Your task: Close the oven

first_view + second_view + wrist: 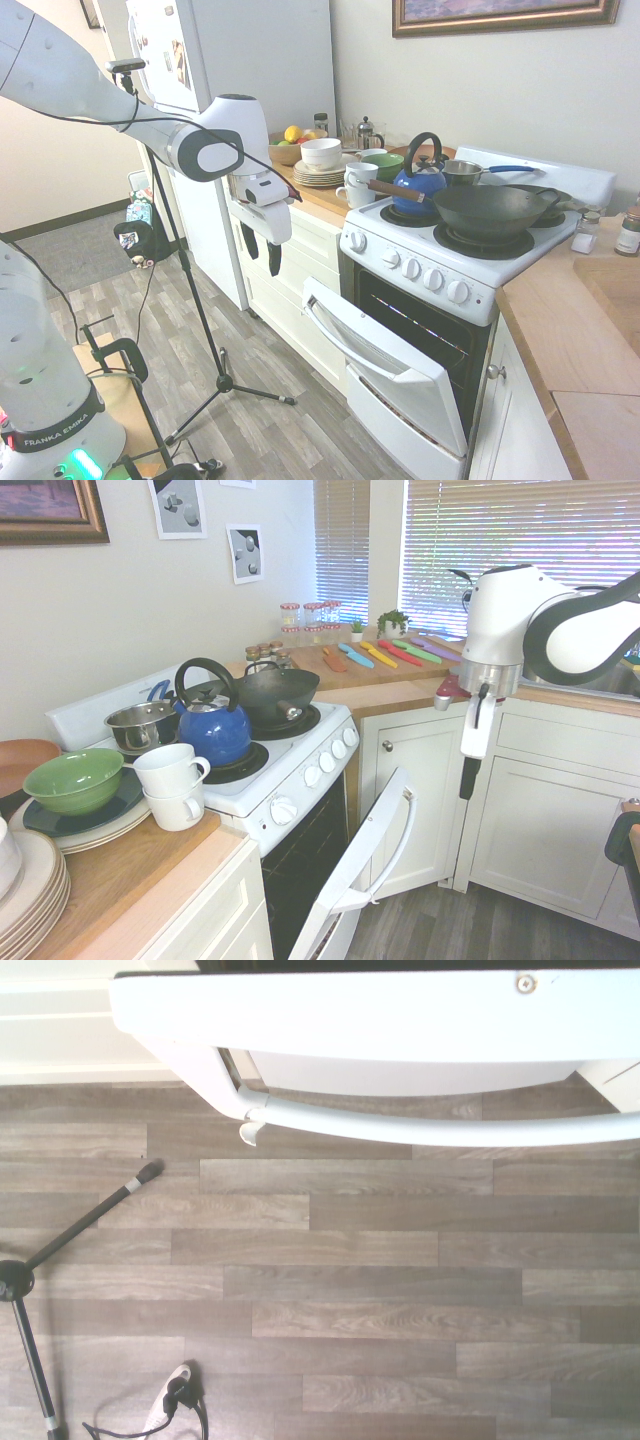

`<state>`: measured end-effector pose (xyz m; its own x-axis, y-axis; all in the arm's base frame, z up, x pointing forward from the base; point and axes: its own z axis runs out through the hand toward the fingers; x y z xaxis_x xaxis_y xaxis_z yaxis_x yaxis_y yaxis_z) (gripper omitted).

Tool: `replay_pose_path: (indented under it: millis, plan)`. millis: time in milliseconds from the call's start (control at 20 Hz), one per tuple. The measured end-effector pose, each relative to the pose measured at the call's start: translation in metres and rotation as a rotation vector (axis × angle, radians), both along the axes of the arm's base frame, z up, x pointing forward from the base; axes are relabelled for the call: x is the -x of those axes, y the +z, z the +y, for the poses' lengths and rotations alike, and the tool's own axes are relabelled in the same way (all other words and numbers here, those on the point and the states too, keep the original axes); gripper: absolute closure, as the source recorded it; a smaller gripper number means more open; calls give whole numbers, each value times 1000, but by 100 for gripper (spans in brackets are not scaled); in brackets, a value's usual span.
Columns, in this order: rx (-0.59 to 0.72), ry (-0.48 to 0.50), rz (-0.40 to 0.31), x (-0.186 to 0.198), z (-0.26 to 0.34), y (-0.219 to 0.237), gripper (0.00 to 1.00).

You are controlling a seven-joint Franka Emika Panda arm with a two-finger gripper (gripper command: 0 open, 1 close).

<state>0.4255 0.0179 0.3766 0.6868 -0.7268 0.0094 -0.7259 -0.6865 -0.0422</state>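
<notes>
Hanging above the oven [420, 330] door's handle [345, 345], apart, jaws [262, 252] slightly spread (empty).

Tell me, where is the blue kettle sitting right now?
The glossy blue kettle with the black handle sits on the white oven's front coil burner, beside the dark wok and in front of a small steel saucepan.

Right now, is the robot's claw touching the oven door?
Apart. The first exterior view shows the gripper hanging above and beside the oven door's handle, with open floor visible between them.
</notes>
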Motion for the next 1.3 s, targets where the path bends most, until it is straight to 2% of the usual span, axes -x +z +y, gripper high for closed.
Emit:
replay_pose_path:
  millis: [350, 1300]
  plan:
    - [21, -4, 19, -2, -7, -9, 0]
    - [15, 12, 132, -30, 5, -95, 0]
